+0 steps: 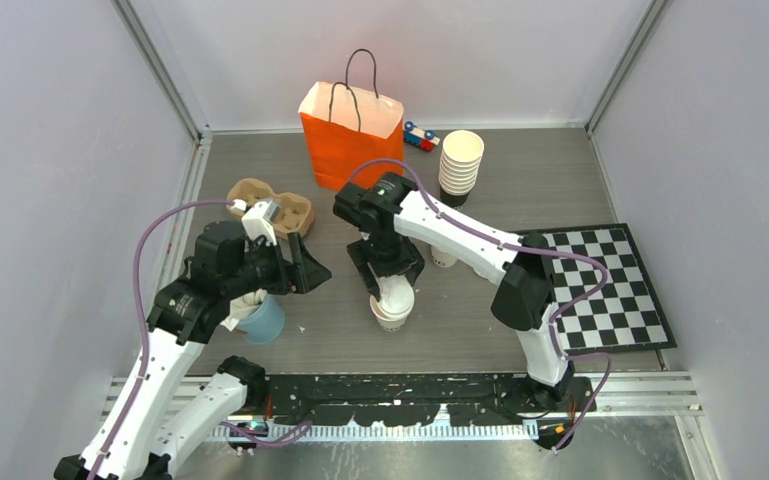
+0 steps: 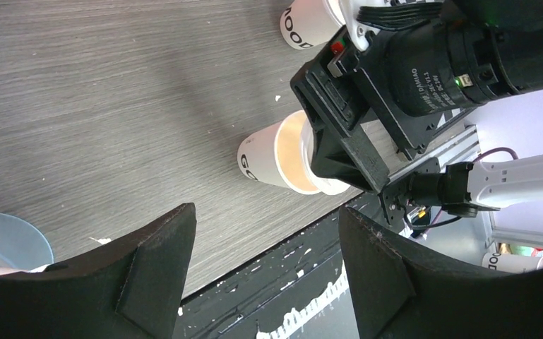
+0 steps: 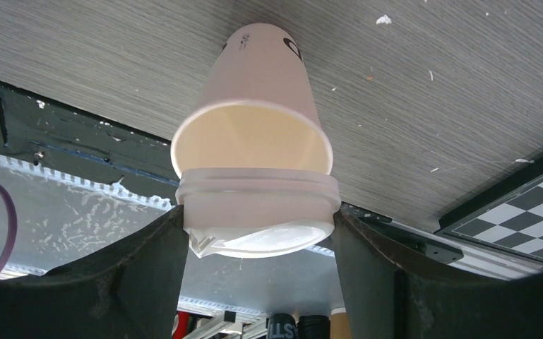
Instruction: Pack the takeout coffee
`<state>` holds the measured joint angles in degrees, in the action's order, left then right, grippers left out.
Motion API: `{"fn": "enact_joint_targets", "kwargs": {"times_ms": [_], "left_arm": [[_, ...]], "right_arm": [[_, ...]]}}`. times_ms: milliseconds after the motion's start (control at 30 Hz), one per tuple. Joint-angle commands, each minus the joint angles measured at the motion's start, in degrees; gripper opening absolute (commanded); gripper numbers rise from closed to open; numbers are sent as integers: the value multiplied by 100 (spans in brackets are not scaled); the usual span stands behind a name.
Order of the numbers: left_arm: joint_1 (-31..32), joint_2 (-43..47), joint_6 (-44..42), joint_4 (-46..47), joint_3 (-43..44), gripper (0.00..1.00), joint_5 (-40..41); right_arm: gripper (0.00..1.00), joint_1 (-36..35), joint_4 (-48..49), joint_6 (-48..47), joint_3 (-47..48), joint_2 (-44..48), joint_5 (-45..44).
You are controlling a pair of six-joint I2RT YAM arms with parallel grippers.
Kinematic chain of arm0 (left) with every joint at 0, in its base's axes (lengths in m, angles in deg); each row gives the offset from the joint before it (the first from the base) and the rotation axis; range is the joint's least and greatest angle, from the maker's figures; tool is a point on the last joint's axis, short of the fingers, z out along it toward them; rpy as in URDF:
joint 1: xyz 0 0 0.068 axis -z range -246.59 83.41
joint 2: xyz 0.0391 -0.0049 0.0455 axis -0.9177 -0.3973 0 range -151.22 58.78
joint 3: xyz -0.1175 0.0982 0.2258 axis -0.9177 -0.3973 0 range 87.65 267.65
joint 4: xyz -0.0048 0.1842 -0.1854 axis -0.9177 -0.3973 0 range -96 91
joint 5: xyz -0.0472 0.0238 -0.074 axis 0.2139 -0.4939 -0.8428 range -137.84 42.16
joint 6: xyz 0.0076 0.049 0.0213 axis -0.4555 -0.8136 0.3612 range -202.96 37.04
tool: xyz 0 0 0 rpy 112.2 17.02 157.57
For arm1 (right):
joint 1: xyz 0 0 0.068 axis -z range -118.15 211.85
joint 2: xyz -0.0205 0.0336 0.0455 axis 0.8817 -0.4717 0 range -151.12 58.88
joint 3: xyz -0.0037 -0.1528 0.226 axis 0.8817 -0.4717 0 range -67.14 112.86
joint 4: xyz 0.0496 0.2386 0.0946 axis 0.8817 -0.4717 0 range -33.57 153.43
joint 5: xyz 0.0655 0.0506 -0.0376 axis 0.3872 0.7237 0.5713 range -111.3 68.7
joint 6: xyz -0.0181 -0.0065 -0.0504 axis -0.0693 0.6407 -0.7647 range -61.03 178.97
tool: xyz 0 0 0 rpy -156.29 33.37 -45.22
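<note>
Lid (image 3: 258, 205) sat clamped in the right gripper's (image 3: 258, 227) wide jaws, askew at the paper cup (image 3: 261, 78) rim ahead (crooked pressing might topple it).

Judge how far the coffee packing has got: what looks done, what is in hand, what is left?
Done: little; no cup shows in the cardboard carrier. In hand: the right gripper clamps a white plastic lid at the rim of an open paper cup, not seated; the left gripper hangs open, empty. Left: seat the lid, then get cups into the orange bag.
</note>
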<state>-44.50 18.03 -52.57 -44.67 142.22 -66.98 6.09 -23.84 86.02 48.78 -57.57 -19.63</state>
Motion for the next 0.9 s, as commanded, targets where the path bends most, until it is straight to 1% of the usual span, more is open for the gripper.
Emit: {"fn": "enact_joint_targets", "kwargs": {"times_ms": [0, 100, 467, 600, 867], "left_arm": [[-20, 76, -147, -3, -25, 75, -66], [-20, 70, -148, 4, -25, 75, -71], [-20, 32, -130, 15, -38, 75, -76], [-20, 15, -129, 21, -25, 75, -71], [-20, -5, -104, 23, 19, 75, -61]], "right_arm": [[71, -20, -52, -133, 367, -155, 136], [76, -15, -69, -179, 442, -231, 71], [78, -10, -90, -262, 508, -310, -86], [84, -11, -126, -285, 557, -313, -105], [84, -4, -202, -294, 510, -350, -124]]}}
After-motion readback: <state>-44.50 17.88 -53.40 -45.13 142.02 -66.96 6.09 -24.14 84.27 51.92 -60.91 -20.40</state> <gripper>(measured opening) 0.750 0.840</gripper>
